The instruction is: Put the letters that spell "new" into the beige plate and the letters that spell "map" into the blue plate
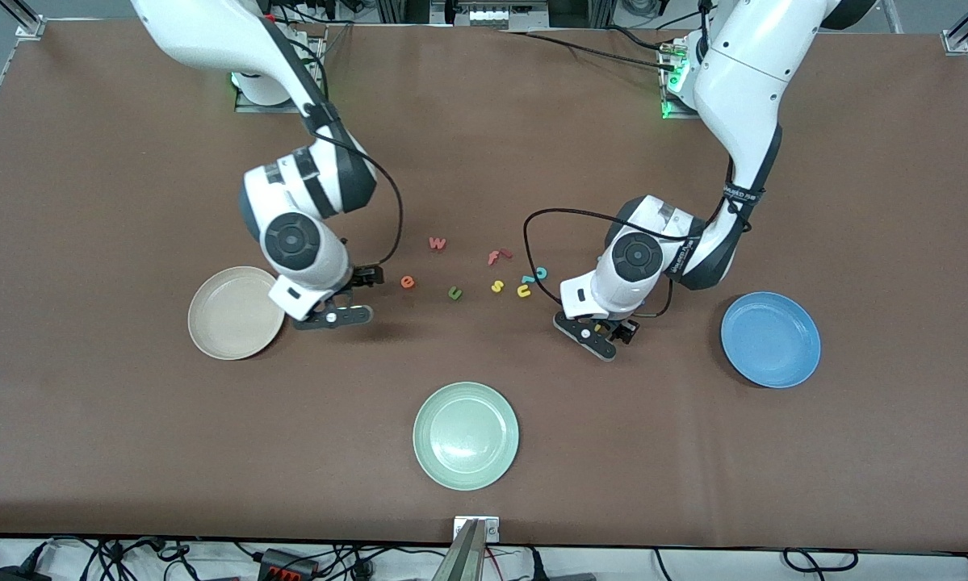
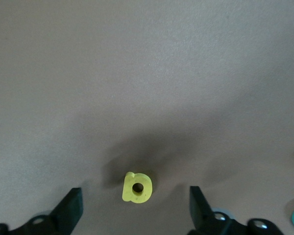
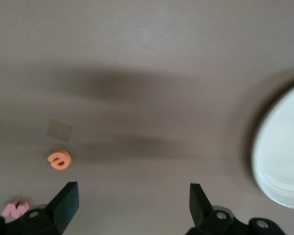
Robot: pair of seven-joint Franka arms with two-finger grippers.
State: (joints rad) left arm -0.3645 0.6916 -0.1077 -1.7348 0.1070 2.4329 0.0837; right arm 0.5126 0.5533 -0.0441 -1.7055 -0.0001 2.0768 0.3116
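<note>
The front view looks steeply down from high above the brown table (image 1: 128, 452), facing both arm bases along its farthest edge and taking in the whole surface. The left wrist view sits low, facing straight down between its fingers (image 2: 71, 210) at a yellow letter (image 2: 136, 187). The right wrist view hangs higher above the table; its orange letter (image 3: 59, 159) and the beige plate (image 3: 284, 161) also show in the front view (image 1: 407, 281) (image 1: 217, 339).
</note>
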